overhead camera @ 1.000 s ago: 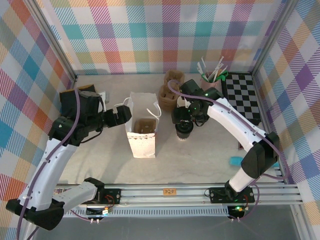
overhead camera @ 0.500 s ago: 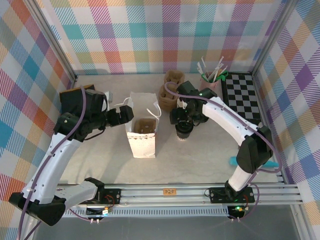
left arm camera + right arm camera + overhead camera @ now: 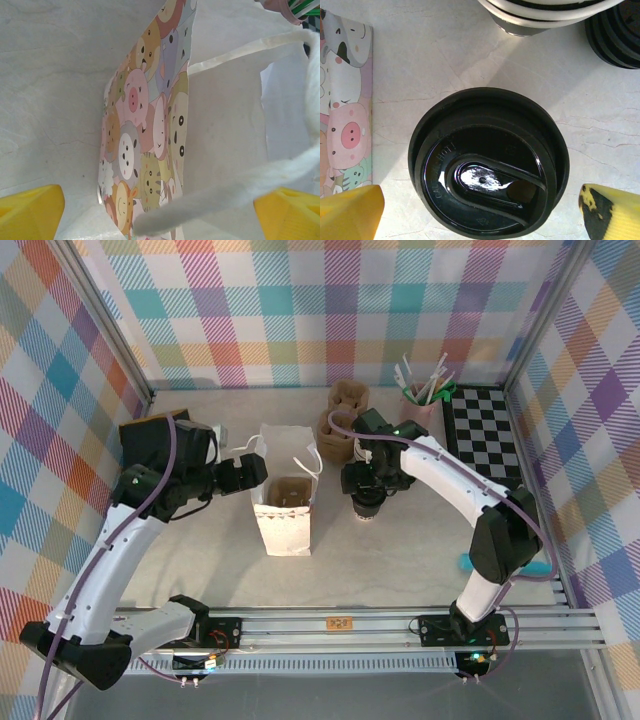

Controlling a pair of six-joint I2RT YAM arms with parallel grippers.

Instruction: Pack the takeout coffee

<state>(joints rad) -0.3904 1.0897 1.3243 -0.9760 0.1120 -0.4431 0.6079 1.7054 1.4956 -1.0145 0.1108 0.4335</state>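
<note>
Records the left gripper spread wide at the paper bag, cord handle loose in the gap. Places the coffee cup upright on the table just right of the bag, lid on. Records the right gripper wide open astride the lid, nothing gripped. Judged: grasping step. Calls next for closing, lifting upright, carrying left over the bag.

**A:** Bare table on both flanks of the takeout coffee, and the right gripper straddles it with fingers spread wide, touching nothing.

**B:** Tight behind it, though: the cup stack and lid stack crowd in. To its left stands the paper bag, mouth gaping, with a clear strip between.
</note>
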